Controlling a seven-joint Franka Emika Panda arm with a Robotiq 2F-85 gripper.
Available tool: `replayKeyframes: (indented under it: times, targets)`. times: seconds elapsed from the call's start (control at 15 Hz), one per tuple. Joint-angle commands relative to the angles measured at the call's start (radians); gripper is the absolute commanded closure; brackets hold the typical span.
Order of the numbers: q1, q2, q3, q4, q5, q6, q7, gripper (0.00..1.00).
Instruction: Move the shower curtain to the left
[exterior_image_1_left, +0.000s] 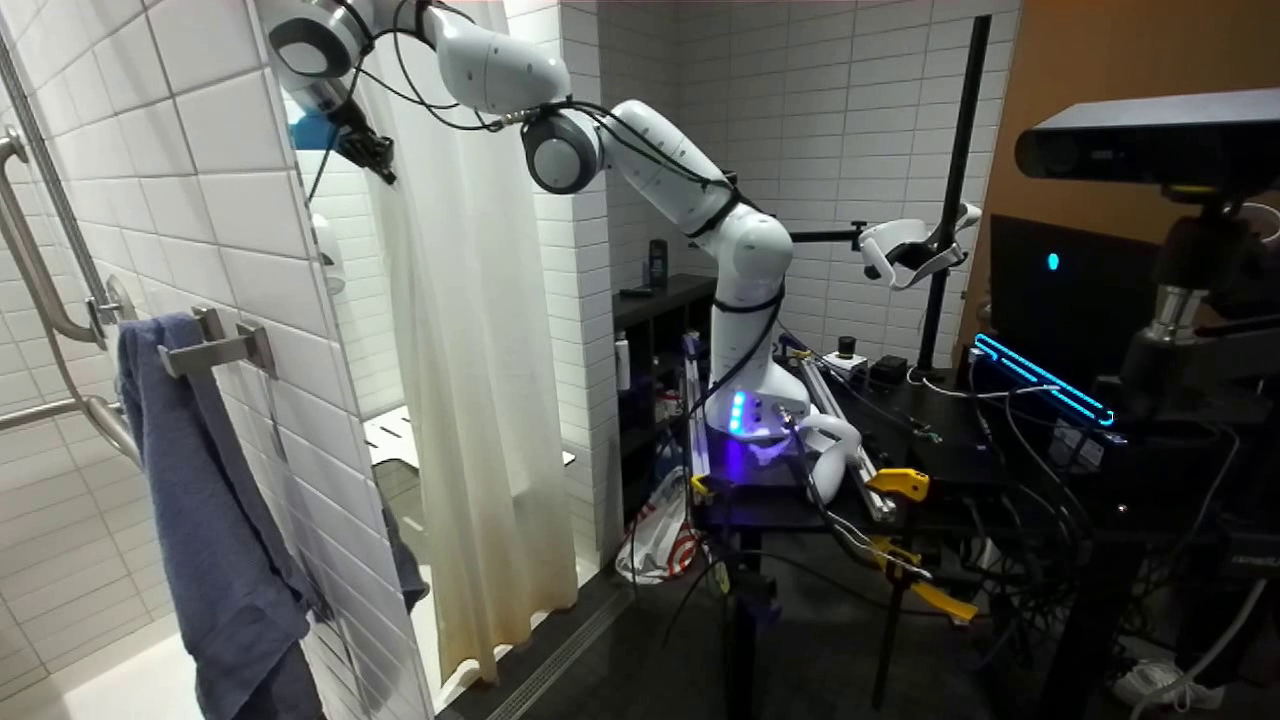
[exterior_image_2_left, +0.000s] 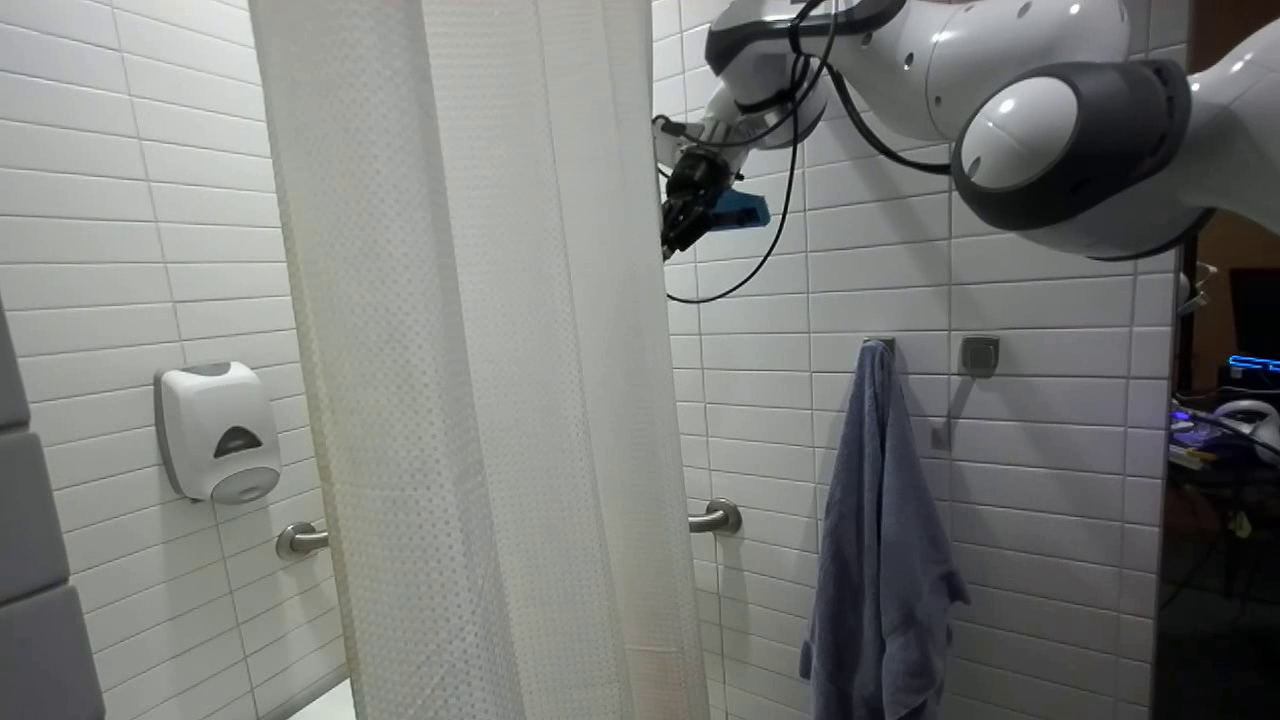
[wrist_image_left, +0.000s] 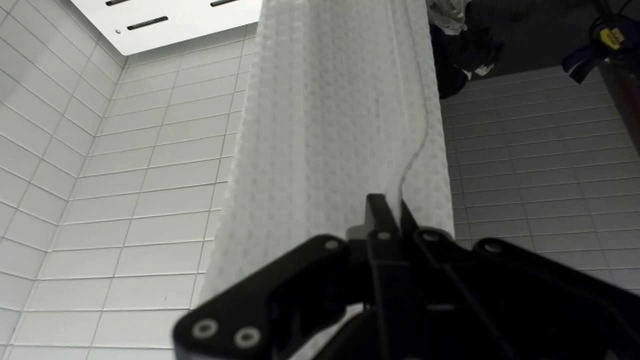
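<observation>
The shower curtain is a tall, white, pleated, slightly see-through sheet. It hangs in both exterior views and fills the middle of the wrist view. My gripper is shut on the curtain's side edge, a thin fold of which runs between the two fingertips. In an exterior view the gripper is at the upper edge of the visible curtain, beside the tiled partition. It also shows in an exterior view, where the curtain partly hides the fingertips.
A tiled partition wall carries a blue-grey towel on a rail. A soap dispenser and a grab bar are on the shower walls. A slotted white seat is in the shower. A tiled pillar stands beside the curtain.
</observation>
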Motion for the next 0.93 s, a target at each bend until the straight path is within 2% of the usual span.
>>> replayKeyframes:
  times: [0.0,0.87]
  targets:
    - [0.007,0.040,0.012,0.027,0.000,-0.002,-0.023,1.00]
    - [-0.023,0.021,0.023,0.021,0.000,0.004,0.002,0.98]
